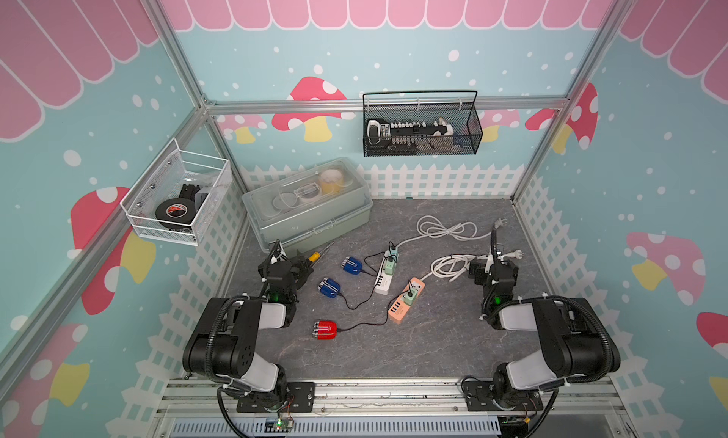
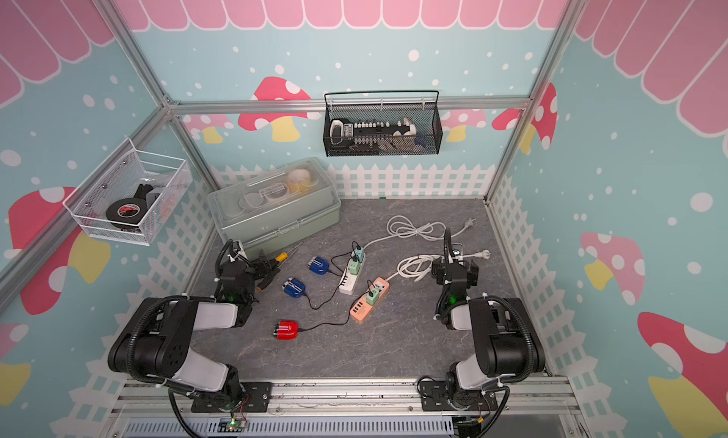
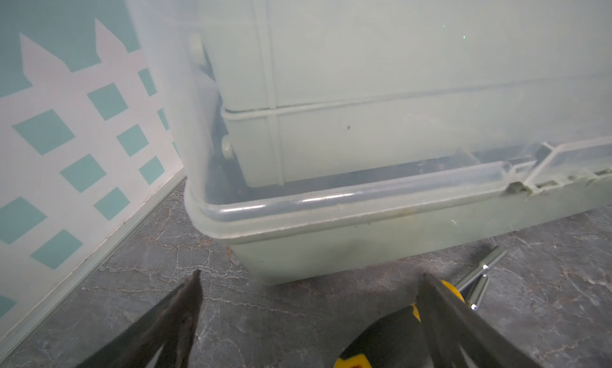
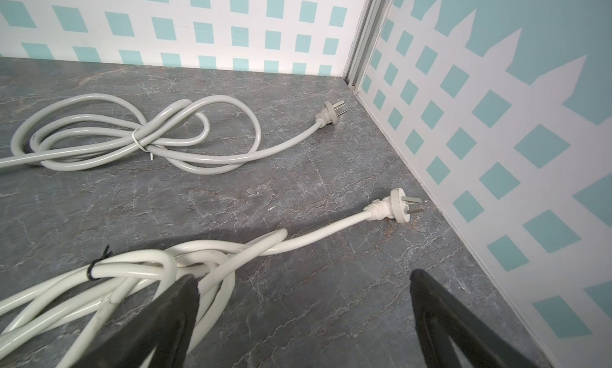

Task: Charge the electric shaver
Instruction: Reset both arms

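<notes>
Across the middle of the grey surface (image 1: 433, 349) lie three electric shavers: a red shaver (image 1: 325, 330) nearest the arms, a blue shaver (image 1: 329, 287) behind it, and a second blue shaver (image 1: 351, 265) further back. Each trails a thin black lead (image 1: 362, 326) toward the orange power strip (image 1: 405, 303) or the white power strip (image 1: 383, 277). Whether the plugs sit fully home you cannot tell.

Your left arm (image 1: 272, 314) rests with its jaws spread wide over a yellow-handled screwdriver (image 1: 314, 256) beside the storage box (image 1: 315, 227), holding nothing. Your right arm (image 1: 516, 318) has its jaws equally spread above a coiled white cord (image 4: 212, 250), also empty.

Expect each shaver to be light, hard-shelled and glossy, so likely to skid or twist. Pinch it across the flat flanks of the body, clear of the metal heads. The lead is limp and will drag, so take its stiff plug, not the wire.
</notes>
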`<state>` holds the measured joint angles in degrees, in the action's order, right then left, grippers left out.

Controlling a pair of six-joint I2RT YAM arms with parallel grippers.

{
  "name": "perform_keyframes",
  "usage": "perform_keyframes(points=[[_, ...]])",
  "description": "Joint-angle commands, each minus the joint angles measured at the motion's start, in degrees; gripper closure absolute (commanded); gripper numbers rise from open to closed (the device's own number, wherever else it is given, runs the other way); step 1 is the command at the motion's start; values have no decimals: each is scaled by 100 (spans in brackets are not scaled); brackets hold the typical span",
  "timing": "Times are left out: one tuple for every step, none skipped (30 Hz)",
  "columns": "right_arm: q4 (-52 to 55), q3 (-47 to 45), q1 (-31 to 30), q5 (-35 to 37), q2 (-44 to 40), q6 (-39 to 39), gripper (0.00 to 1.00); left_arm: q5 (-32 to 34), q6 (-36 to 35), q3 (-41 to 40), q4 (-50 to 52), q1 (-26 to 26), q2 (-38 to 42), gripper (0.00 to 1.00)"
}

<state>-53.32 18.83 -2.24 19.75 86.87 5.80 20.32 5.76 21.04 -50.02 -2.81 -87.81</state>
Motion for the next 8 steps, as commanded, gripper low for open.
perform_keyframes(points=[[-34, 85, -14, -85, 2, -167, 1, -21, -60, 75, -142, -17, 9, 1], [-21, 102, -14, -87, 15, -167, 1, -27, -55, 83, -101, -20, 18, 1], [-16, 117, -13, -86, 36, -163, 1, -28, -57, 76, -104, -17, 19, 1], [3, 132, -13, -98, 40, -158, 1, -21, -51, 76, -122, -16, 18, 1], [21, 138, -13, -96, 40, -158, 1, -20, -57, 76, -133, -16, 11, 1], [6, 131, -14, -102, 25, -158, 1, -19, -56, 76, -132, -18, 16, 1], [-22, 105, -13, -93, 19, -167, 1, -25, -55, 76, -131, -18, 12, 1], [-103, 79, -13, -100, 31, -167, 1, -19, -54, 76, -131, -16, 11, 1]])
